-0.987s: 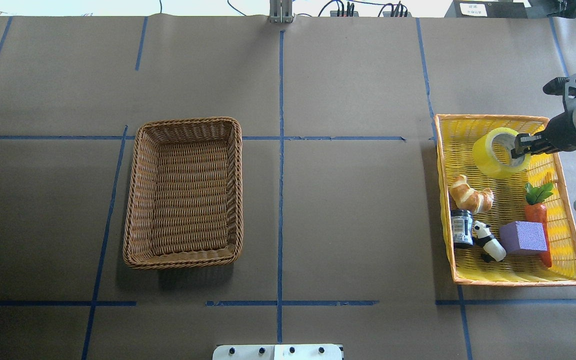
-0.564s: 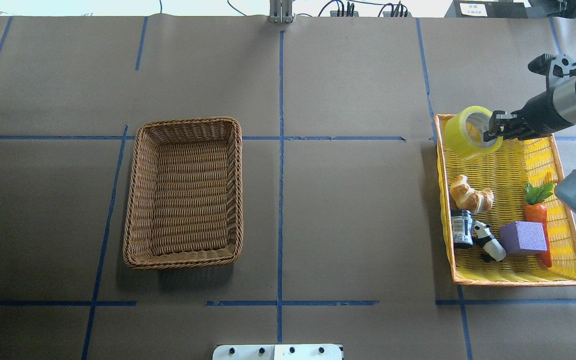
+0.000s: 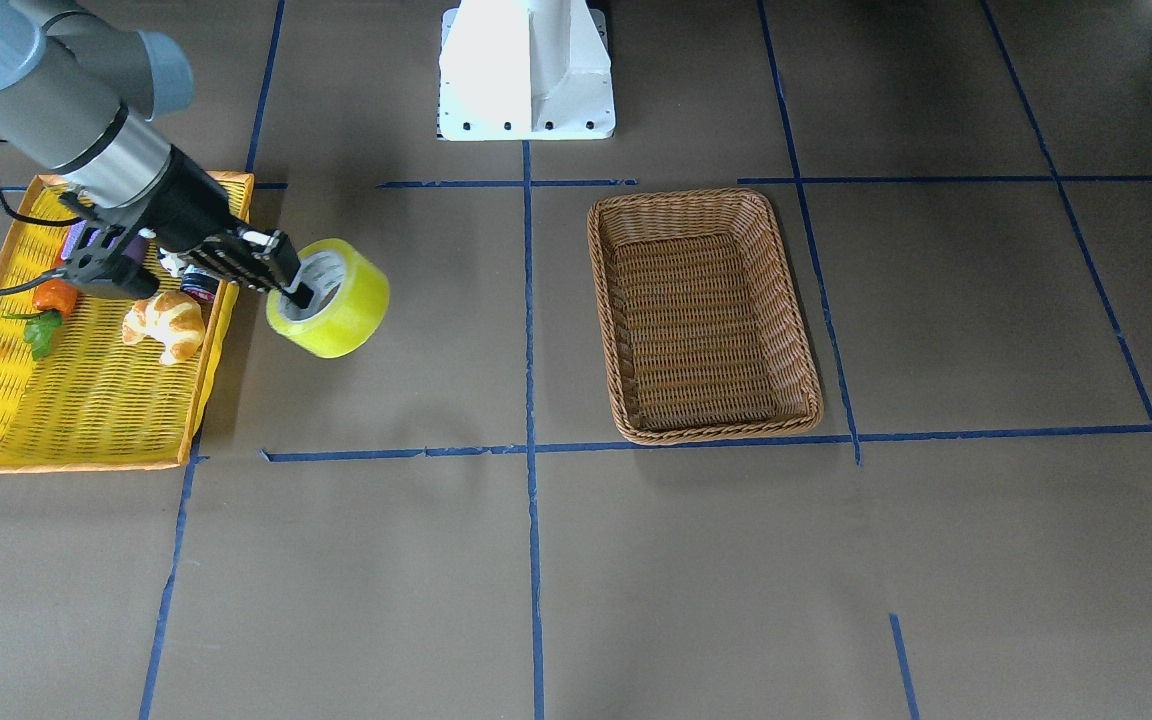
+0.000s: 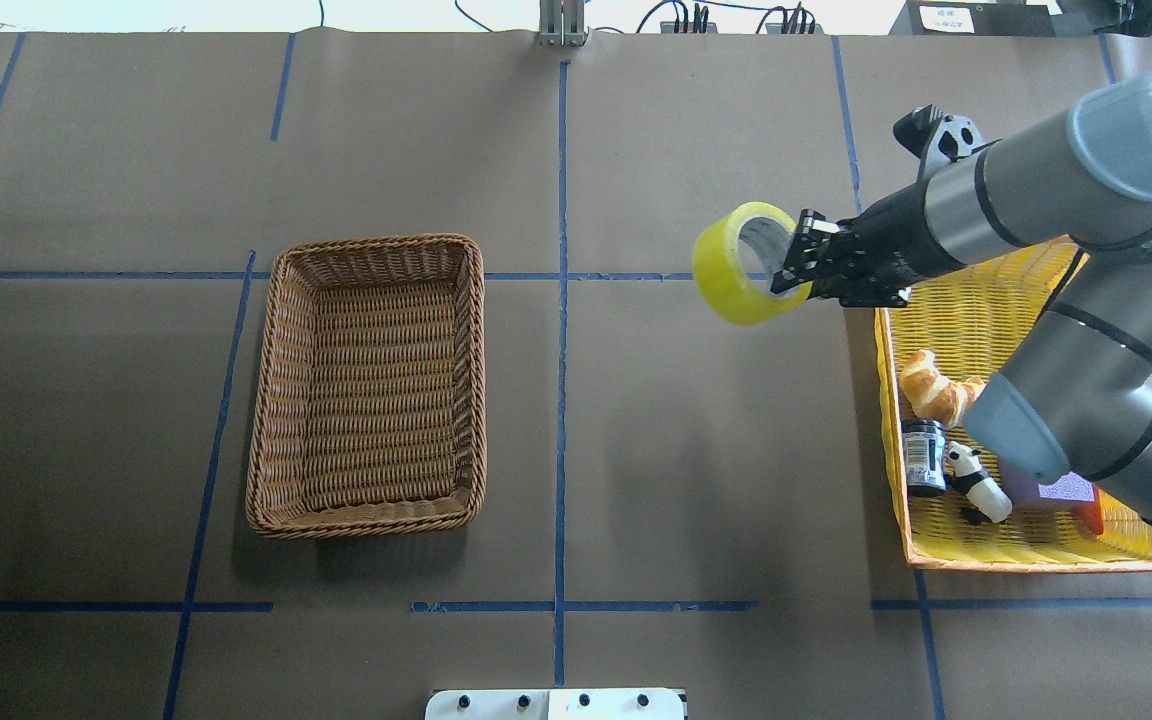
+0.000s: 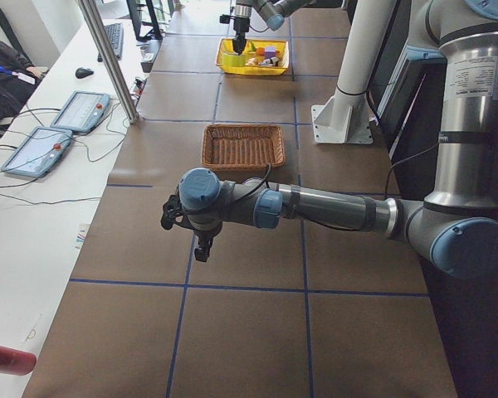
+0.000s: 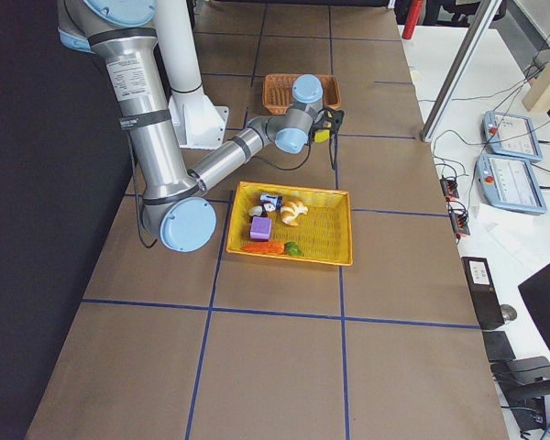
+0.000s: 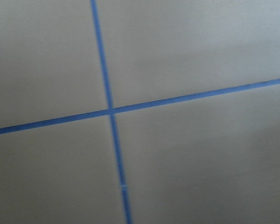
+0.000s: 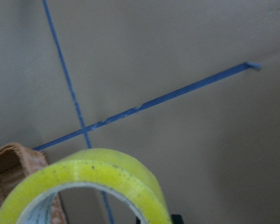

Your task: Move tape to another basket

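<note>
The tape, a wide yellow roll with a pale core, hangs tilted in the air over bare table. It is left of the yellow basket and well right of the brown wicker basket. My right gripper is shut on the roll's wall, one finger inside the core. The front-facing view shows the same grip on the tape. The wicker basket holds nothing. The tape fills the bottom of the right wrist view. My left gripper shows only in the exterior left view, so I cannot tell its state.
The yellow basket holds a croissant, a dark can, a panda figure, a purple block and a carrot, partly under my right arm. The robot base stands at the table's robot side.
My right gripper has lifted the tape out of the yellow basket and carried it left, past the basket's rim, over the open table. The other items stayed put.
</note>
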Controlling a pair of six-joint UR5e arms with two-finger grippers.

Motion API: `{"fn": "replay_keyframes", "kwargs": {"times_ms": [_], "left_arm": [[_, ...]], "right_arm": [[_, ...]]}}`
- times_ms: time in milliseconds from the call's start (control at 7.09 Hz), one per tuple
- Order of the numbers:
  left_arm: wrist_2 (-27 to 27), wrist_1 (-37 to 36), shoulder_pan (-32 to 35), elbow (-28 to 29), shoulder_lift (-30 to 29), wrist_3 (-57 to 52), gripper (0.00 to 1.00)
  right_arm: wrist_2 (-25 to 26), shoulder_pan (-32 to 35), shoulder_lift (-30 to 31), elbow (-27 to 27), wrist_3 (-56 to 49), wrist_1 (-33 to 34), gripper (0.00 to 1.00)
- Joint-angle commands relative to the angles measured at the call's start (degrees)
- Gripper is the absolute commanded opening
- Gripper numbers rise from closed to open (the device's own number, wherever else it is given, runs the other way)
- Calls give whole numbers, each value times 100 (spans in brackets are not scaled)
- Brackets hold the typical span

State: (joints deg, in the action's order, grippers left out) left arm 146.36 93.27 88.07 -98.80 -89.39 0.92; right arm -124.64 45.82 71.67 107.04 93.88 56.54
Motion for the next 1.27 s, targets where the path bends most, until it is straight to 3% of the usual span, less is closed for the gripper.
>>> {"fn": "replay_keyframes", "kwargs": {"times_ms": [0,282,564,705,987,1128], "left_arm": [[374,1492,-577,-69,9,2039,100],[306,3740,-1682,-34,26,5025,100],[296,4881,-2335,-69,-183,7221,100],[-34,5303,-2660,-95,-341,7908,100],[-1219,6278,-3774,-156,-1016,10049,100],[-1442,6578,-3884,-339,-1167,10537,100]], "right_arm": [[946,-695,-180,63,1339,-1200,2],[1056,-829,-188,298,1642,-1435,2],[1056,-1100,-206,572,2028,-1435,2],[1178,-1276,-241,651,2038,-1435,2],[1836,-1759,-320,774,2029,-1478,2],[1908,-1857,-259,749,2047,-2140,2]]}}
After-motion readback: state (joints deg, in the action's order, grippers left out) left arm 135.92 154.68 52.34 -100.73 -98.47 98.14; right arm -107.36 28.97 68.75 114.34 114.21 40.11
